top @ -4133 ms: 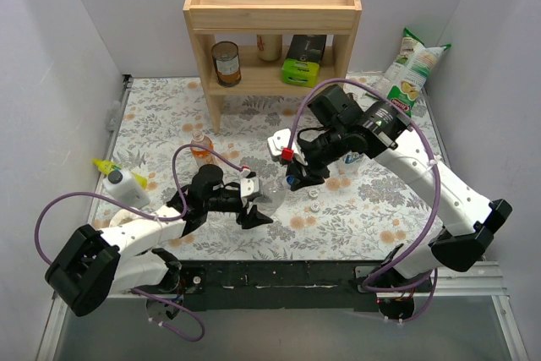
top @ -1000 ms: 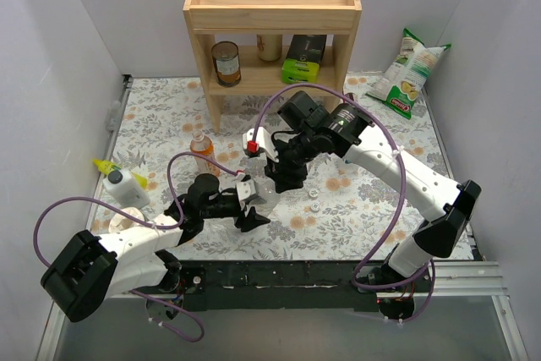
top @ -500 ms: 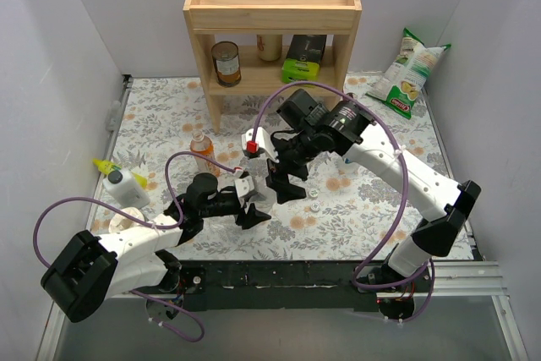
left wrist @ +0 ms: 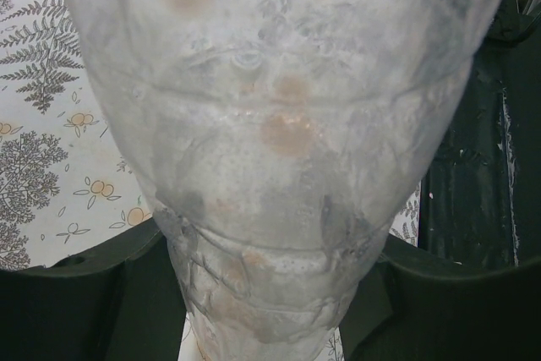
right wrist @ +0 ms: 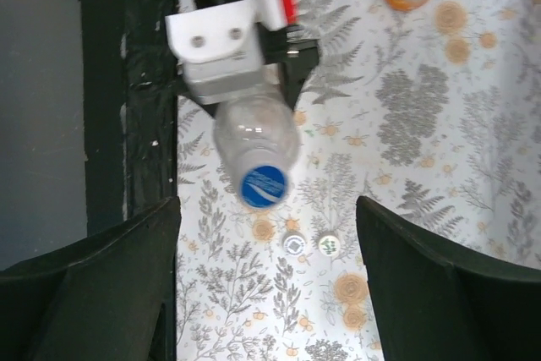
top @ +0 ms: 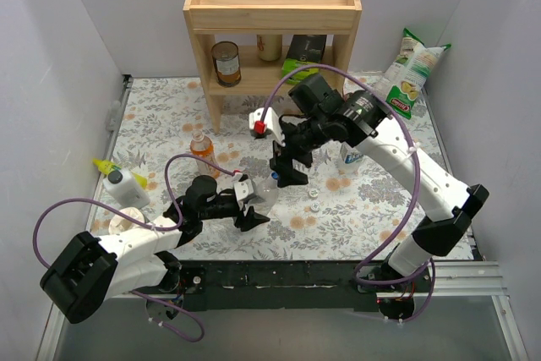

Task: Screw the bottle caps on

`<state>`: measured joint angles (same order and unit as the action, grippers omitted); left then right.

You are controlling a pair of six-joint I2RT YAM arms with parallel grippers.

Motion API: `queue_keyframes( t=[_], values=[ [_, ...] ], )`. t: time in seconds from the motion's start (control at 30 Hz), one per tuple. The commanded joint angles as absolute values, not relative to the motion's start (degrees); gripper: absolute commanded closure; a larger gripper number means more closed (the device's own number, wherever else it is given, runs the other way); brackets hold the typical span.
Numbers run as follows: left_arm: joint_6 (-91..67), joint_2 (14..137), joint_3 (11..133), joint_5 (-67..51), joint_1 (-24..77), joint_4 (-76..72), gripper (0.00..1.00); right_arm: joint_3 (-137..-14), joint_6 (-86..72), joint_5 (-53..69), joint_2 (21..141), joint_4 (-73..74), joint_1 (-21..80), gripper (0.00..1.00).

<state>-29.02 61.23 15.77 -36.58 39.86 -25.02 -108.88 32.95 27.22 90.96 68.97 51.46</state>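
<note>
A plain clear bottle [left wrist: 279, 150] fills the left wrist view, and my left gripper [left wrist: 270, 319] is shut on its lower body. From above, the left gripper [top: 252, 202] holds this bottle [top: 264, 193] tilted over the cloth. A blue cap [right wrist: 265, 185] sits on its neck. My right gripper [right wrist: 267, 234] hangs open above that cap, touching nothing; in the top view the right gripper [top: 287, 171] is just beyond the bottle. Two pale caps [right wrist: 293, 244] [right wrist: 328, 244] lie on the cloth. The orange bottle [top: 201, 148] and the labelled bottle [top: 350, 156] stand apart.
A wooden shelf [top: 272, 19] at the back holds a brown can [top: 226, 62] and a green box [top: 303, 61]. A snack bag [top: 410, 73] leans at the back right. A white squeeze bottle [top: 123, 183] lies at the left edge.
My right gripper has opened and drawn back from the bottle's neck, leaving the blue cap on it. The left gripper keeps its hold, hardly moved.
</note>
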Motion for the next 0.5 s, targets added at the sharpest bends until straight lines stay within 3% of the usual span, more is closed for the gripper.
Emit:
queue_keyframes(
  t=[0.0, 0.17, 0.47],
  values=[
    [-27.1, 59.5, 16.1, -37.7, 39.6, -25.2, 1.0, -114.4, 31.2, 28.2, 92.5, 67.2, 47.1, 0.12],
    [-26.6, 59.9, 16.8, -38.2, 39.6, -25.2, 1.0, -113.0, 31.3, 28.4, 93.2, 66.4, 46.8, 0.21],
    [-27.3, 60.4, 17.3, -38.1, 39.6, -26.0, 1.0, -110.2, 33.6, 30.4, 93.3, 67.0, 47.8, 0.24]
  ],
)
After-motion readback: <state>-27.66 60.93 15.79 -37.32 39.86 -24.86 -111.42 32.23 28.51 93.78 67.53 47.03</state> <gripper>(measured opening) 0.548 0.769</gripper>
